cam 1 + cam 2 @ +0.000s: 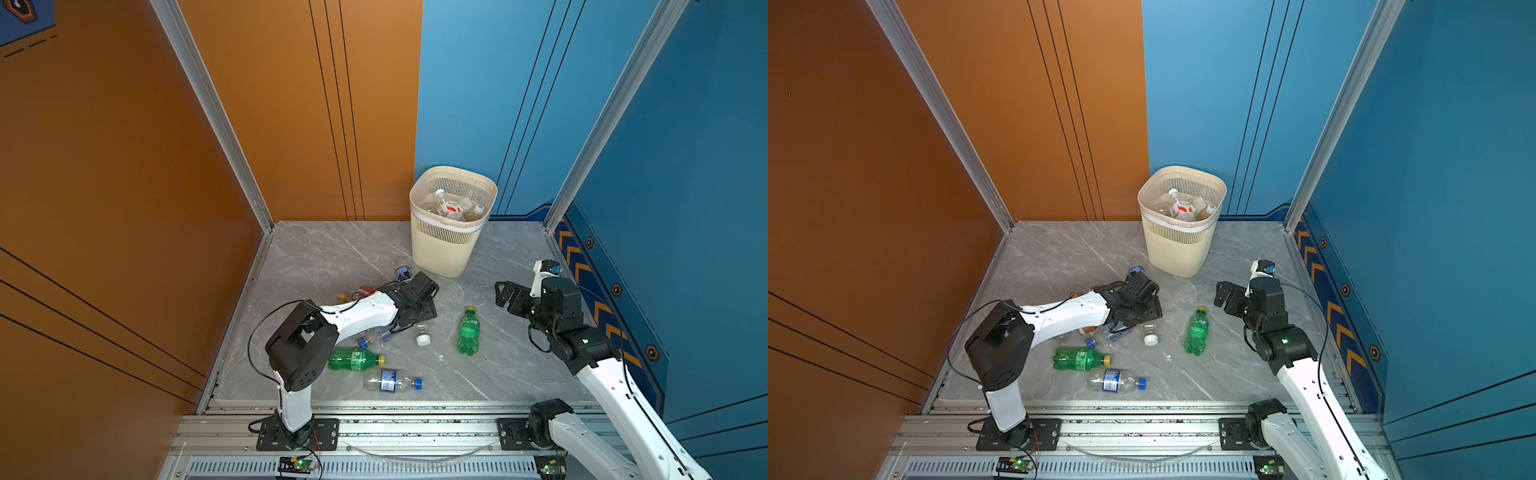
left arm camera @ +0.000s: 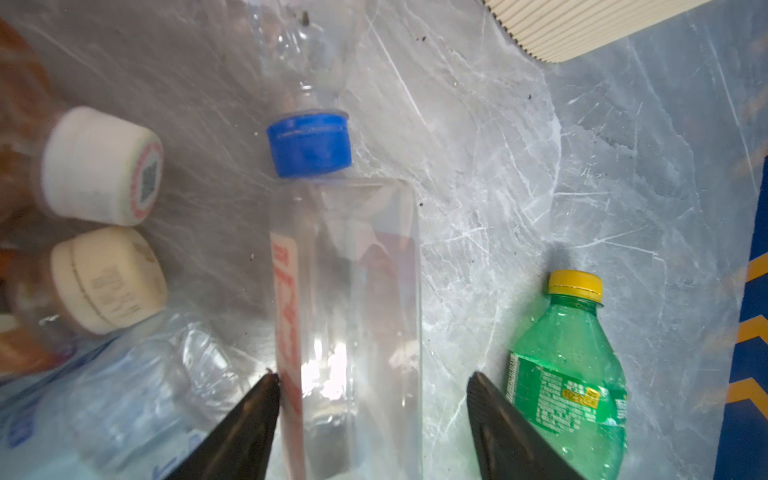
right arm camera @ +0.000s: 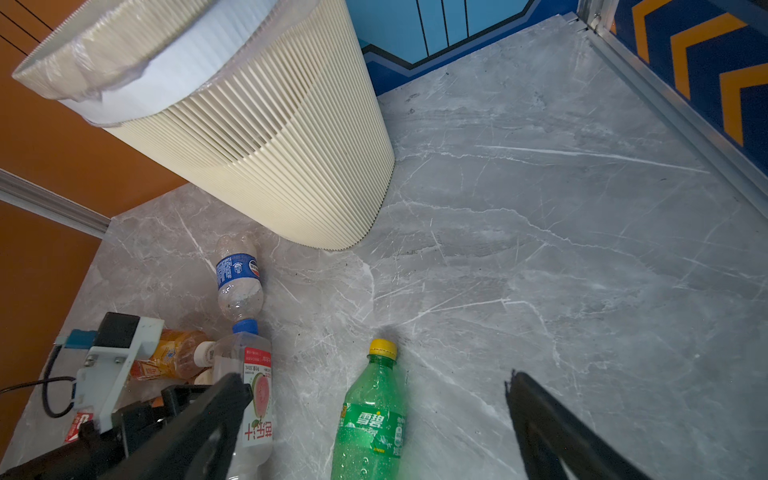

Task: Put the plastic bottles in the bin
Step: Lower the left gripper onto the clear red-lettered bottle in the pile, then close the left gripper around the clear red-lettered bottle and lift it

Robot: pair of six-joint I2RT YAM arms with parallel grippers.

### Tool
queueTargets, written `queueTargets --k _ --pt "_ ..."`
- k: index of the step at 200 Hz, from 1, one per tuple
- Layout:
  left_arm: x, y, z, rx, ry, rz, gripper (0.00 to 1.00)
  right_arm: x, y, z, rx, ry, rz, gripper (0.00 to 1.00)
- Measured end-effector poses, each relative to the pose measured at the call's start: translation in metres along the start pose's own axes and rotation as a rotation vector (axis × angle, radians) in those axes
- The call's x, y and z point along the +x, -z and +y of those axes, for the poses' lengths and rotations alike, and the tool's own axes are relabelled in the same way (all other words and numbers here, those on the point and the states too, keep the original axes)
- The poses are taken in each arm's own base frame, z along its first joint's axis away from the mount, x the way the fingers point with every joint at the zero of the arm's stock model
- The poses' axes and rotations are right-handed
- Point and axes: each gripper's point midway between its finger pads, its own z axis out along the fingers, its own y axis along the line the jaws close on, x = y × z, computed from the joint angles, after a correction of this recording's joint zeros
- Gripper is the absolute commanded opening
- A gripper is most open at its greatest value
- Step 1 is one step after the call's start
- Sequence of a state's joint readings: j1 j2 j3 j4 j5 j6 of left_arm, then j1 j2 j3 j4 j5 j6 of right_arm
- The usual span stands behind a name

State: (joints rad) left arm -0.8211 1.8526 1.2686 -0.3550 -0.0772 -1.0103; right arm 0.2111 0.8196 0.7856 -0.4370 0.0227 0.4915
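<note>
A clear square bottle (image 2: pixel 353 291) with a white cap and a red label lies on the floor between the fingers of my left gripper (image 2: pixel 372 380) (image 1: pixel 426 309). One finger touches its label side and the other stands apart from it, so the gripper is open. My right gripper (image 3: pixel 378 380) (image 1: pixel 503 295) hangs wide open, holding nothing. A green bottle (image 3: pixel 372 415) (image 1: pixel 468 332) with a yellow cap lies under it. The cream ribbed bin (image 1: pixel 451 241) (image 3: pixel 270 145) stands at the back with several bottles (image 1: pixel 453 205) inside.
More bottles lie on the marble floor. There is a second green one (image 1: pixel 355 359), a clear blue-labelled one (image 1: pixel 390 381) and another blue-labelled one (image 3: pixel 239 274) beside the bin. Brown tea bottles (image 2: pixel 104 166) crowd the left gripper. Walls close in on both sides.
</note>
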Motion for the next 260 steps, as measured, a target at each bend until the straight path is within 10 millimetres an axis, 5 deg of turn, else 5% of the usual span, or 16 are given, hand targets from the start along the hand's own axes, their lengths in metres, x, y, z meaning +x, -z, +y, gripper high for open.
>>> queueTargets --k 85,163,203,260 --pt "-0.001 -0.011 -0.006 0.016 0.009 0.03 0.44 0.007 -0.004 -0.008 0.008 -0.016 0.022 1.0" --pt "-0.008 0.001 -0.025 0.08 0.005 0.027 0.35 0.008 -0.005 -0.011 0.007 -0.029 0.027 1.0" --pt "-0.028 0.043 -0.043 0.175 -0.013 -0.027 0.35 0.007 -0.005 -0.012 0.007 -0.033 0.027 1.0" --pt "-0.093 0.148 -0.063 0.352 -0.043 -0.222 0.36 0.004 -0.001 -0.012 0.004 -0.04 0.011 1.0"
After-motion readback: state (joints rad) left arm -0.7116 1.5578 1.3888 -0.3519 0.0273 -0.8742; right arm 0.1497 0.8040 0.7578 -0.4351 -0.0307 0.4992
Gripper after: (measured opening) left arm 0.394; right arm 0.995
